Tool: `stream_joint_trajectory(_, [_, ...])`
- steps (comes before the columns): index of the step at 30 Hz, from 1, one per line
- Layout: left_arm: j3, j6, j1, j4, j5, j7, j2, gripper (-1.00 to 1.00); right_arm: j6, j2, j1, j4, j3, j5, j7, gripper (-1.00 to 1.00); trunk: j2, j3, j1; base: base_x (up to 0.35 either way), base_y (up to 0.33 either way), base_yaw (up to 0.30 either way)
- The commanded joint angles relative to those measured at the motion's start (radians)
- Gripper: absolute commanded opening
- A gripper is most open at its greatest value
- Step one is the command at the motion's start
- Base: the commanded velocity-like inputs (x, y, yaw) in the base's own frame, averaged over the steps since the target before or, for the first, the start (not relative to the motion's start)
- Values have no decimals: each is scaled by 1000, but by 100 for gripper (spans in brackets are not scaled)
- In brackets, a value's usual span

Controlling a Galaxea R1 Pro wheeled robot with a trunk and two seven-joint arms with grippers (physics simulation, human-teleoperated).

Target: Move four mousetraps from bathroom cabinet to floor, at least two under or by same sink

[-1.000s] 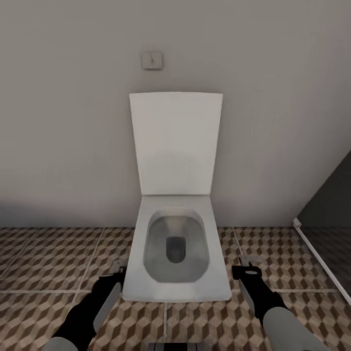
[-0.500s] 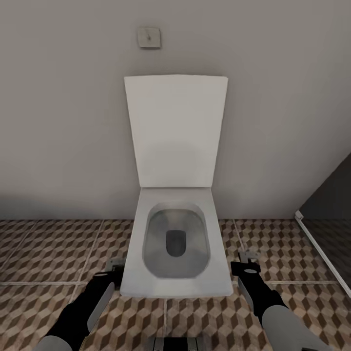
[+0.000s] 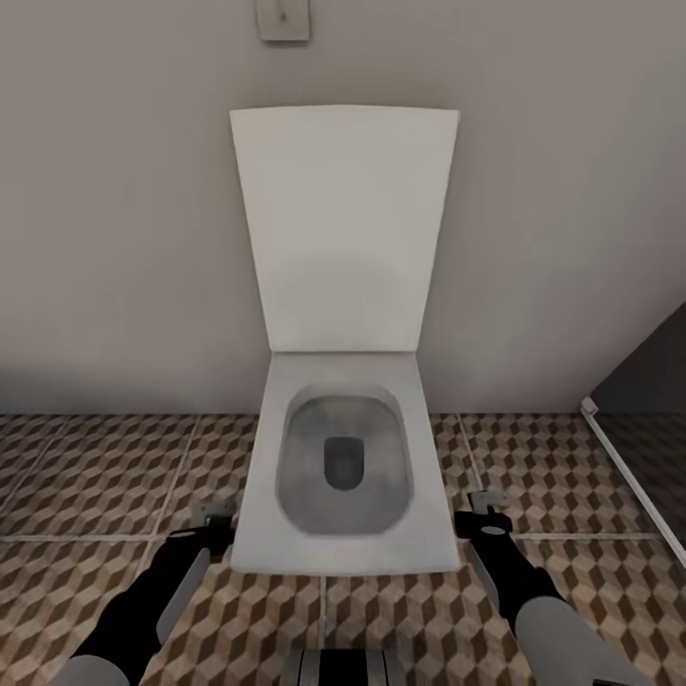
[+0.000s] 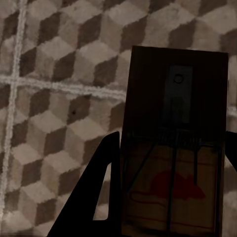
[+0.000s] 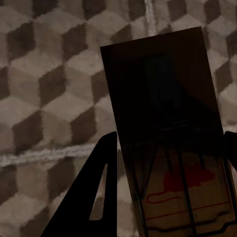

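Note:
I hold two mousetraps, one in each gripper. In the left wrist view a dark brown mousetrap [image 4: 175, 138] with a metal bar and a red mouse print sits between the fingers of my left gripper [image 4: 170, 197], above the cube-patterned bathroom floor [image 4: 49, 123]. In the right wrist view a like mousetrap [image 5: 165, 133] is clamped in my right gripper [image 5: 165, 192]. In the head view the left gripper [image 3: 211, 519] and right gripper [image 3: 486, 505] hang low at either side of a toilet, over the bathroom floor [image 3: 95, 495]. The cabinet and the sink are out of view.
A white square toilet [image 3: 410, 534] with its lid up stands straight ahead against a grey wall. A small wall plate [image 3: 283, 19] sits above it. A dark glass panel with a white frame [image 3: 648, 381] runs along the right. Tiled floor lies open at both sides.
The whole head view has closed in on the toilet, which looks larger and nearer. Both grippers keep their mousetraps and stay beside the bowl.

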Motion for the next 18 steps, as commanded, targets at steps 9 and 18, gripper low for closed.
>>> stream_joint_trajectory(9, [-4,3,-1,-4,8,13,-1,-100,14,-1,0,-2,-5,8,0,-100,-2,-36,4,0,0,0])
stream_joint_trajectory(18, [-4,-41,-1,-5,6,12,-2,-100,23,1,0,-2,-5,6,2,-100,-5,-70,8,0,0,0])
